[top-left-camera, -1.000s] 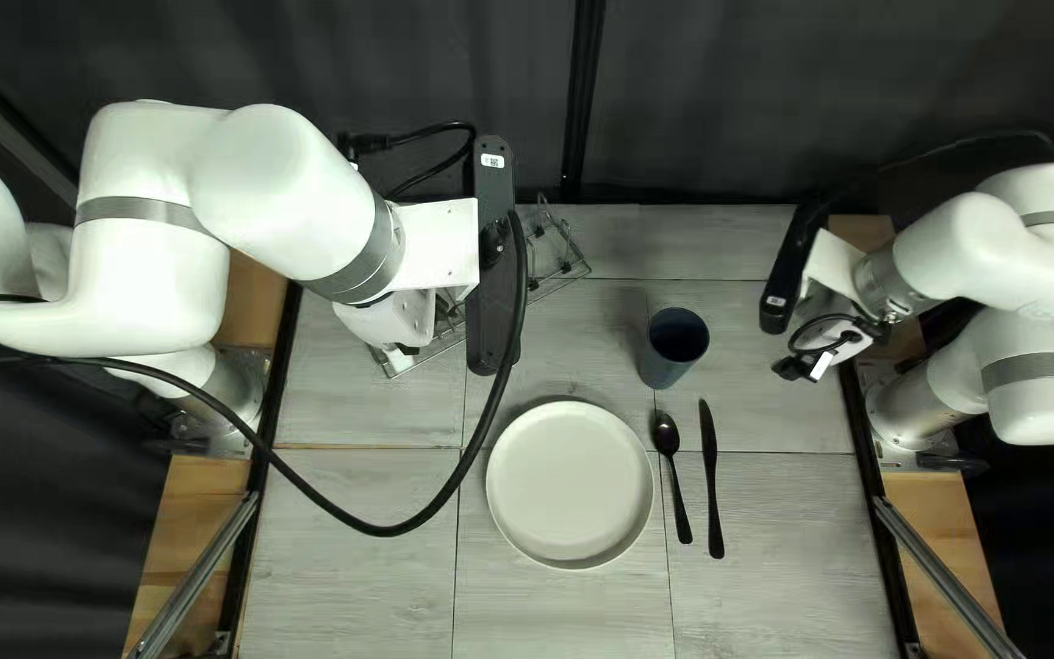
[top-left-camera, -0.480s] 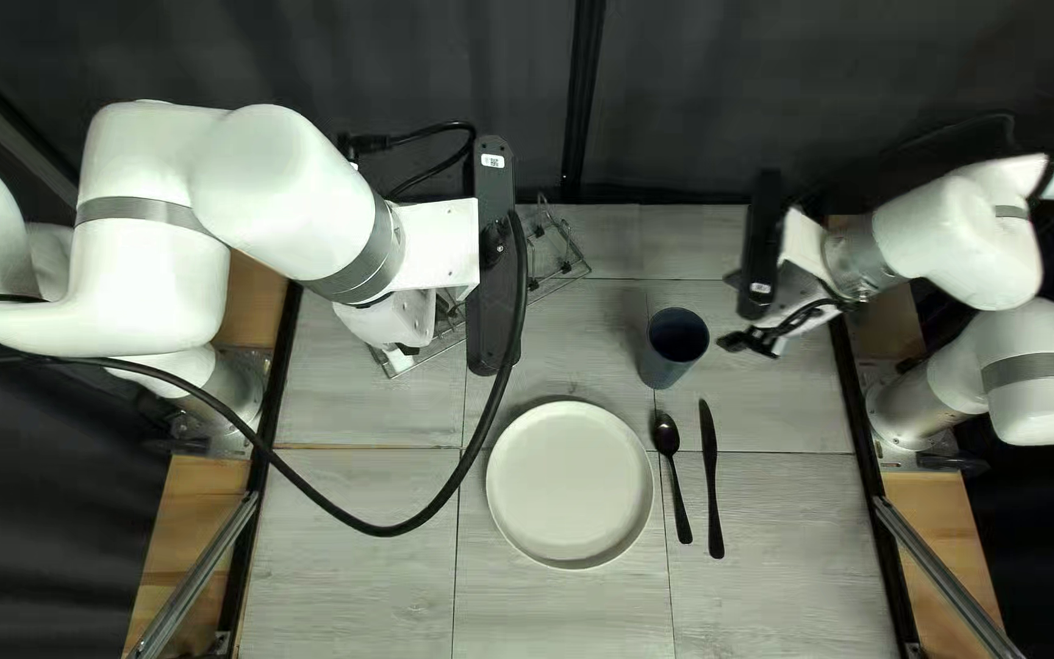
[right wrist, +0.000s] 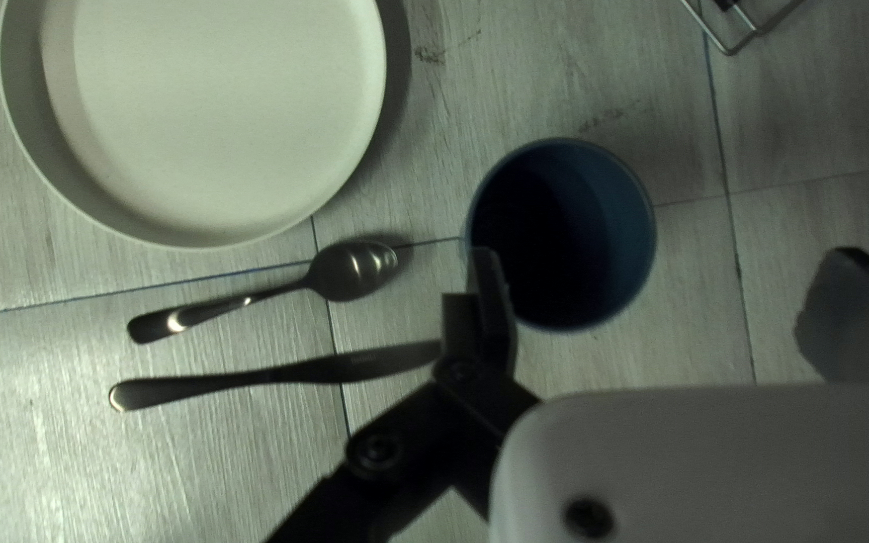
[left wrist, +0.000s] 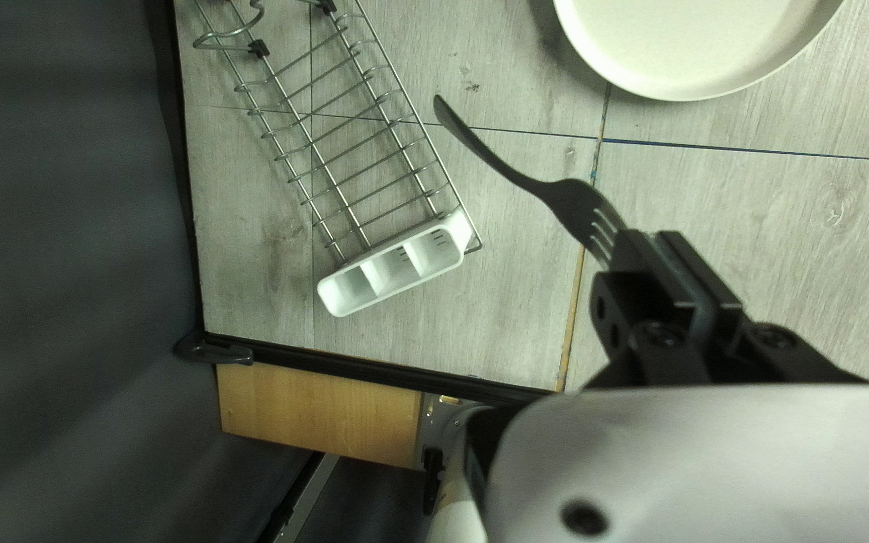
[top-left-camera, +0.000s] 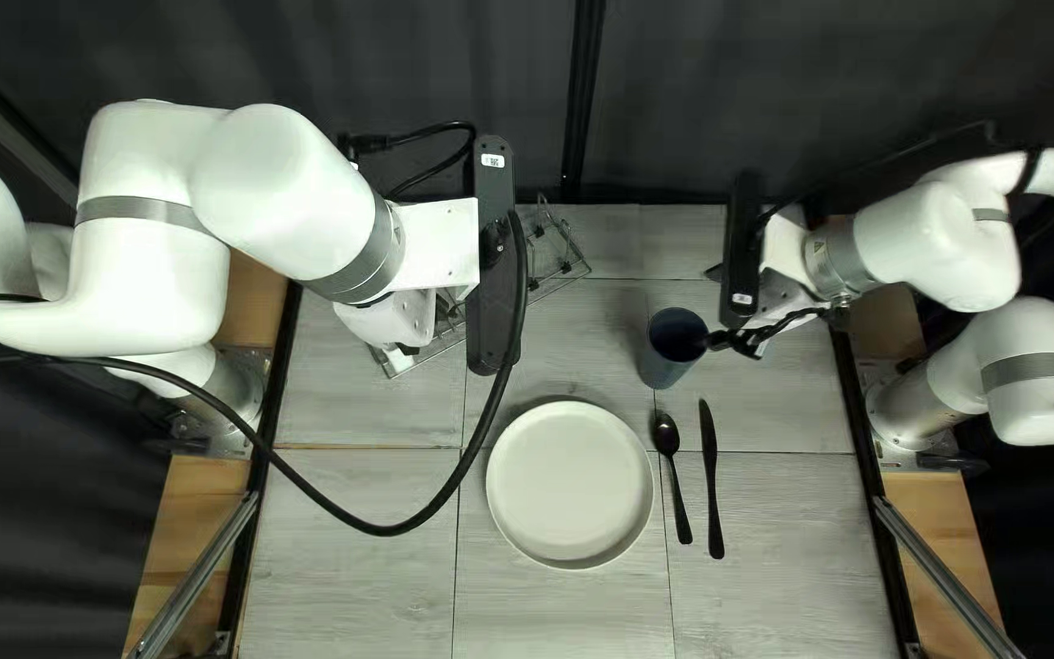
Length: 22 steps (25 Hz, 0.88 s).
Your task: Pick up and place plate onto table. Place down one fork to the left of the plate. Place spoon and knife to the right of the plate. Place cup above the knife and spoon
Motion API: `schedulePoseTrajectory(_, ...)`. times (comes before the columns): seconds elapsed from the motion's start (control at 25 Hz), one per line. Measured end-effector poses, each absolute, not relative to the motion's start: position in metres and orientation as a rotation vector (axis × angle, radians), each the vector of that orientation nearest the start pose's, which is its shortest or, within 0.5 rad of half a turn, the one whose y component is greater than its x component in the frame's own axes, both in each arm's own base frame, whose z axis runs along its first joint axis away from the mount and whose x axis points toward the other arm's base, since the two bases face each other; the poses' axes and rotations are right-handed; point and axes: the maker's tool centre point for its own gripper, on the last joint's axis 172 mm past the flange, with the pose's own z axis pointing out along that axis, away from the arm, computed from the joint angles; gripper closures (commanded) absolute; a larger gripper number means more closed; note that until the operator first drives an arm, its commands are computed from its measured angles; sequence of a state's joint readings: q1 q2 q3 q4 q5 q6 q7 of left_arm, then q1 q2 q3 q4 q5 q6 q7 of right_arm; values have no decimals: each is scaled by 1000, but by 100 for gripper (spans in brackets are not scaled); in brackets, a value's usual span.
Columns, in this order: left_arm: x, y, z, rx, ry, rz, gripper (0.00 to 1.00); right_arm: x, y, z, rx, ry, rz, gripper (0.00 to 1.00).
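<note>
Right gripper [right wrist: 671, 282], fingers wide apart, at the cup [top-left-camera: 676, 347], right of centre in the top left view. The cup should be straddled evenly, gripped lightly and shifted slightly right, above spoon [top-left-camera: 666, 435] and knife [top-left-camera: 710, 476]. Left gripper [left wrist: 656, 241] is clamped on the fork [left wrist: 577, 205].

Dark curtain [top-left-camera: 698, 98] behind the pale wood-grain table [top-left-camera: 356, 525]; 2 metal rails [top-left-camera: 204, 568] flank it.

My white left arm [top-left-camera: 289, 189] blocks most of the silver wire rack [left wrist: 388, 121] from above, and both wrist cams crop it plus my round cream plate [top-left-camera: 570, 486]. Also can't see the dark metal fork's tine tips or, right wrist view, the long black knife's tip.
</note>
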<state>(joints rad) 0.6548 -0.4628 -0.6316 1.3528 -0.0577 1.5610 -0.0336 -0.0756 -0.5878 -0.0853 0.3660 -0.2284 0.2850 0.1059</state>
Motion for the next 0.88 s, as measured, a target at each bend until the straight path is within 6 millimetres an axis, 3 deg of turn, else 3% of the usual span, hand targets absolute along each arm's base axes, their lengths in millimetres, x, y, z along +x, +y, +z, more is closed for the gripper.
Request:
schedulePoseTrajectory(0.24,389,-31,430,-2917,-118,-247,100,478,-78,237,-2990,-26,-1298,0)
schedulePoseTrajectory(0.44,389,-31,430,-2917,-118,-247,100,516,-78,240,-2973,-113,-1400,0)
schedulePoseTrajectory(0.88,389,-31,430,-2917,-118,-247,100,571,-75,262,-2927,-205,-1553,0)
